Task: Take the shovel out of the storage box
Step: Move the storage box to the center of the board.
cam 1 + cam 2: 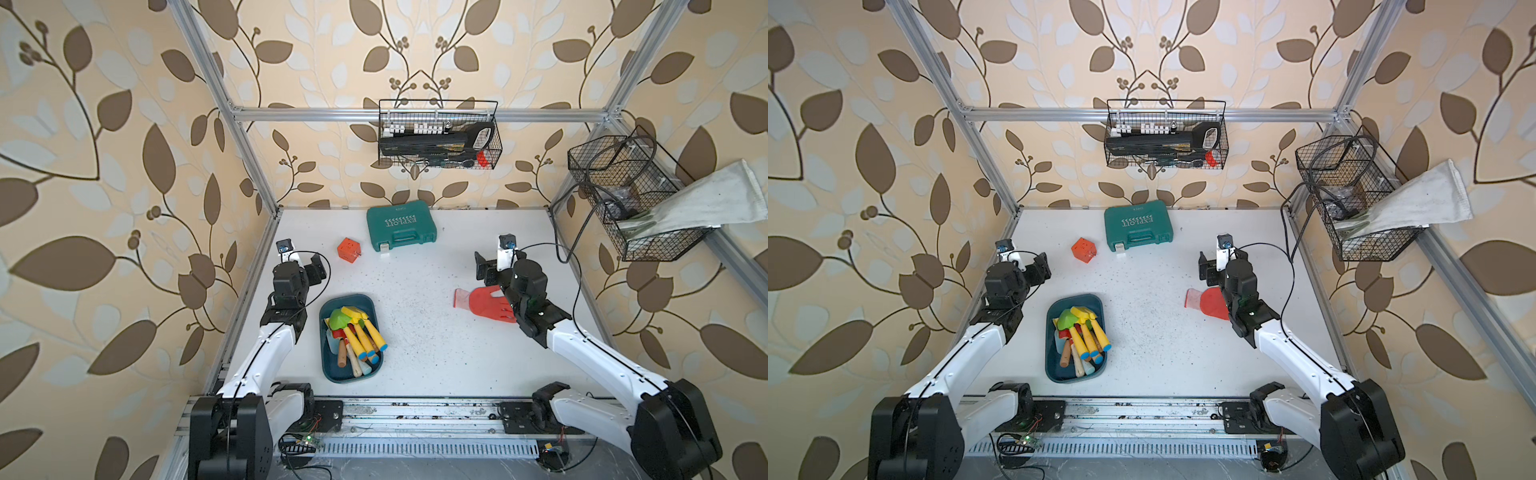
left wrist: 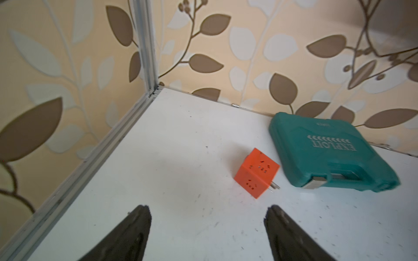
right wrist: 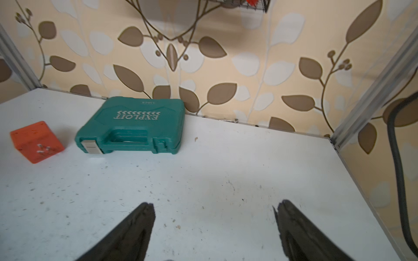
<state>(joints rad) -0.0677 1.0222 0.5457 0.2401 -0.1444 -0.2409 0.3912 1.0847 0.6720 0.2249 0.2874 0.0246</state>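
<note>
Since both wrist views are pointed at the back wall, the storage box [image 1: 334,371] [image 1: 1059,372] is only caught in both top views. It's sat behind the left gripper [image 2: 209,208], back toward that arm's base, with the shovel [image 1: 338,319] piled inside among other toy tools. The left gripper and the right gripper [image 3: 216,203] are both spread wide, nothing held. An orange plug cube [image 2: 256,172] and a green case [image 2: 332,153] are seen ahead of the left gripper. A red glove [image 1: 482,301] is half hidden under the right arm, just behind that gripper.
</note>
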